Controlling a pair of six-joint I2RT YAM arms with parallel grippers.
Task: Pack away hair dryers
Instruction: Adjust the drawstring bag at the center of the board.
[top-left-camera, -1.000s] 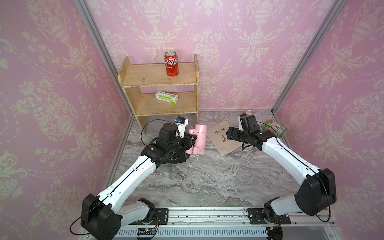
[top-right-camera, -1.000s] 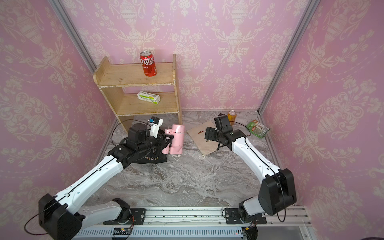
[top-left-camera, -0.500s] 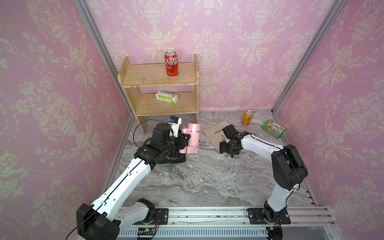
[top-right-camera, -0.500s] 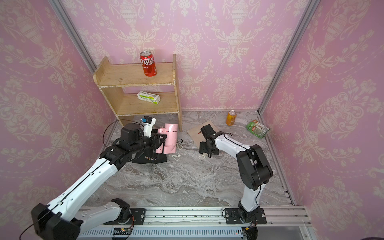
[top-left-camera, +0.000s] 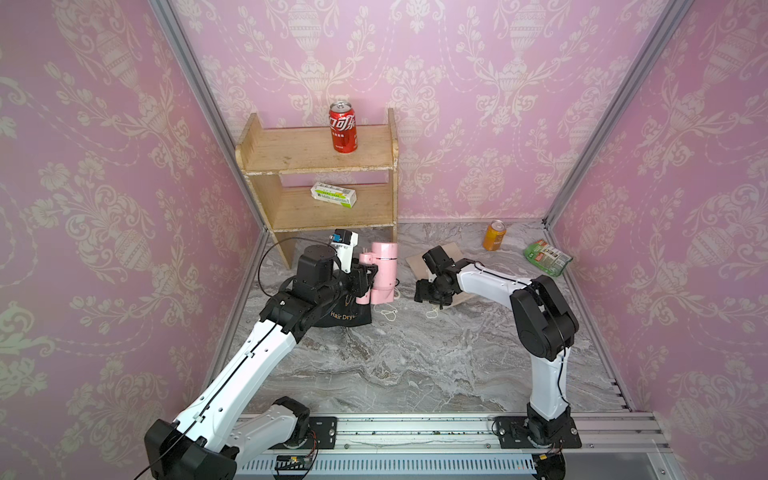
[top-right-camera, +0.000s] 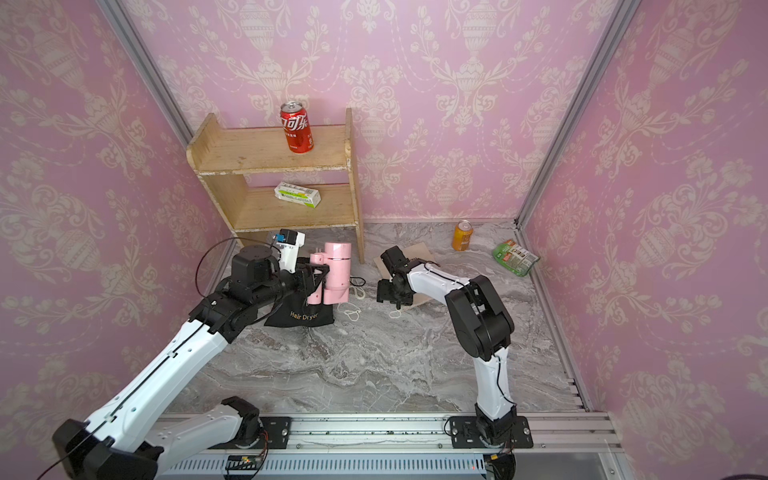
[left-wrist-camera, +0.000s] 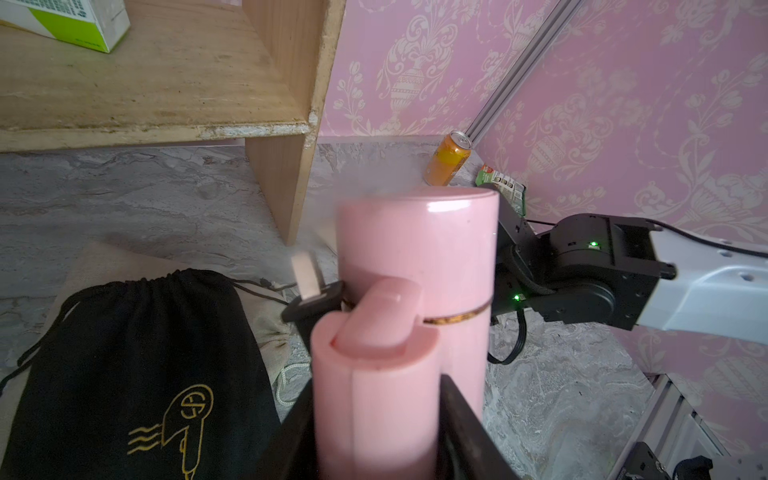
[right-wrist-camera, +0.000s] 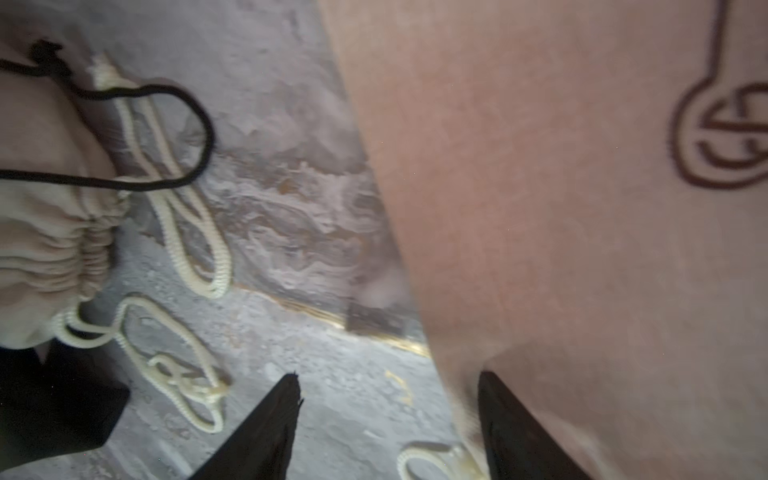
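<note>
While left claw clamps pink dryer, right claw gapes over beige pouch

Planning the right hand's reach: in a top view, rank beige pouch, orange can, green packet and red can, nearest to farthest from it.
1. Beige pouch, beneath the right hand.
2. Orange can, by the back wall.
3. Green packet, right corner.
4. Red can, atop the shelf.

Pink walls with cream floral print close the cell on three sides, grey metal posts in the back corners. The floor is grey marbled stone. A two-tier wooden shelf stands at 11 o'clock, against the back wall. Light is soft and even.
</note>
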